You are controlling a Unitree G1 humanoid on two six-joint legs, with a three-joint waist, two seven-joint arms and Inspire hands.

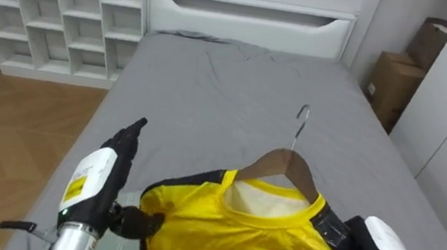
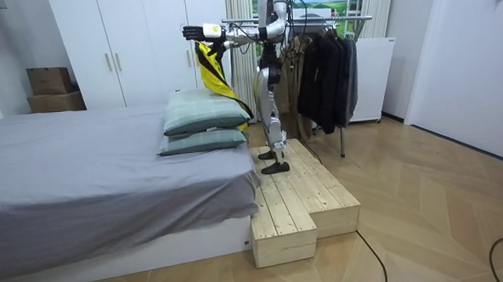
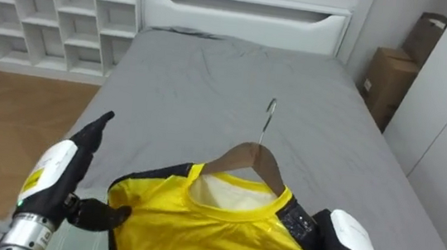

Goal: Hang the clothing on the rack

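Left hand (image 1: pixel 94 180) fingers (image 1: pixel 133 130) straight; yellow shirt (image 1: pixel 236 239) on hanger (image 1: pixel 286 162) just beside them. Right hand (image 1: pixel 388 240) at the shirt's far side: hold cannot be told.

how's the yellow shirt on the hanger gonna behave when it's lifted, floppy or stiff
Likely floppy and light: the yellow shirt sags in soft folds. The wooden hanger probably keeps only the neck in shape. Its hook looks free, so it may swing.

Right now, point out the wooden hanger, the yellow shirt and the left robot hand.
wooden hanger (image 1: pixel 286 165): left eye view, on its wooden shoulder bar.
yellow shirt (image 1: pixel 237 235): left eye view, on the chest below the collar.
left robot hand (image 1: pixel 91 179): left eye view, on its white back.
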